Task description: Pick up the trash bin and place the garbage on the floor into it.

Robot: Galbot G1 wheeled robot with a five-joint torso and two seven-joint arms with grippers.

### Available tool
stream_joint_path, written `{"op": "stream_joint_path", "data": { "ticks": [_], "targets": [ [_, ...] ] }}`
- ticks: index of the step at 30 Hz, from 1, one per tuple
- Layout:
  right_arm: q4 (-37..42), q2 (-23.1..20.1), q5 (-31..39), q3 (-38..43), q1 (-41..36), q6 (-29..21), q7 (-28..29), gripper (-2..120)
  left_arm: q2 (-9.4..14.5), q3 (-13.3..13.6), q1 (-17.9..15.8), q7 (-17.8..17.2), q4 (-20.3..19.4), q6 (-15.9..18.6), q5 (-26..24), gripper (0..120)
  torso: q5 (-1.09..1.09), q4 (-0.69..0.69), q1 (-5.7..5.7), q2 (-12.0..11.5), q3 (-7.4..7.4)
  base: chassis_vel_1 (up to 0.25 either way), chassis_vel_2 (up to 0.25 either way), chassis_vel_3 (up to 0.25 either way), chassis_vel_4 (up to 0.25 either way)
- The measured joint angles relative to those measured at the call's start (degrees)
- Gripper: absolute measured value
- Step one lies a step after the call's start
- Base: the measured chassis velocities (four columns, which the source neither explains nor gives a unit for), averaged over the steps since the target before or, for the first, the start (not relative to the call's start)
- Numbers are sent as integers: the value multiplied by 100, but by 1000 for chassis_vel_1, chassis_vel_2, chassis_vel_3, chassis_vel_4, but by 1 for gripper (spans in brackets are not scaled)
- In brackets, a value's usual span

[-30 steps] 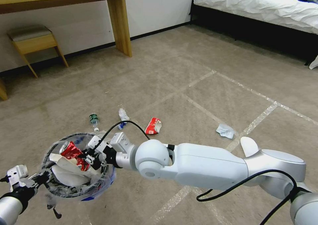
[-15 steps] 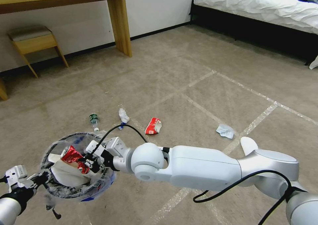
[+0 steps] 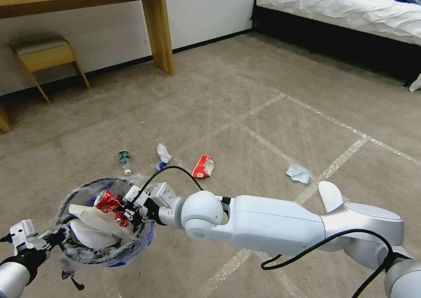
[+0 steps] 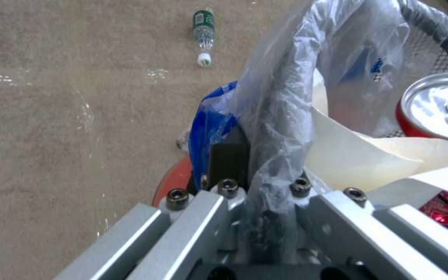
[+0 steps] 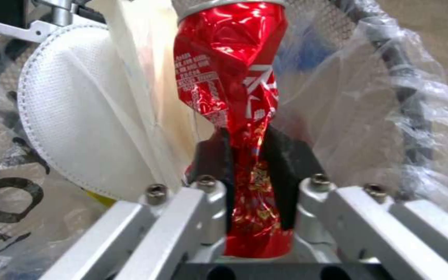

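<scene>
— Right wrist view first: our right gripper [image 5: 250, 171] is easing open on the crushed red can [image 5: 231, 74], its dark pads still touching the can's flattened lower end. Where does that put the can?

— Over the mouth of the trash bin [image 3: 74, 252], just inside its rim, not yet let go. Our left gripper [image 4: 265, 190] is closed on the bin's rim and the plastic liner [image 4: 307, 70] bunched over it, so we hold the bin up off the floor [image 3: 263, 92].

— What is already in the bin?

— A white face mask [image 5: 74, 128] and a pale sheet of paper [image 4: 354, 155] leaning beside it, under the can. The liner hangs out over the rim, blue at one side.

— And what is left outside the bin?

— Beyond the bin, on the carpet: a small bottle [image 3: 124, 159] with a green label nearest, then a bit of crumpled white litter [image 3: 163, 152], a red wrapper [image 3: 203, 166], and farthest from the bin a pale blue scrap [image 3: 298, 173]. So we judge the task partly done: bin picked up, some litter in, this can about to join it, four pieces to go.
</scene>
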Motion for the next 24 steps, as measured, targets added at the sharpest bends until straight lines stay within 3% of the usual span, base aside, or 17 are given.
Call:
{"op": "stream_joint_path", "data": {
  "ticks": [2,6,9,13,17,21,24],
  "targets": [
    [4,0,-5,5,-2,-3,14,23,2,-3,5,3,1,0,0,1,0,0,0,0,0,0,0,0,0],
    [5,12,-10,36,-3,-7,32,42,-11,2,7,9,28,0,15,1,0,0,0,0,0,0,0,0,0],
    [-1,18,-12,49,-4,-7,33,47,-21,9,6,13,34,0,20,1,0,0,0,0,0,0,0,0,0],
    [-22,36,-30,70,-22,-5,31,70,-32,21,-6,32,67,1,43,1,0,0,0,0,0,0,0,0,0],
    [-30,45,-39,75,-23,2,26,78,-34,22,-12,36,88,2,46,1,0,0,0,0,0,0,0,0,0],
    [-42,71,-44,114,-23,29,24,95,-45,28,-28,57,145,2,74,1,0,0,0,-1,0,0,0,0,0],
    [-26,115,-44,220,-27,53,25,99,-58,38,-43,84,189,2,100,1,0,0,0,0,0,0,0,0,0]
  ]
}}
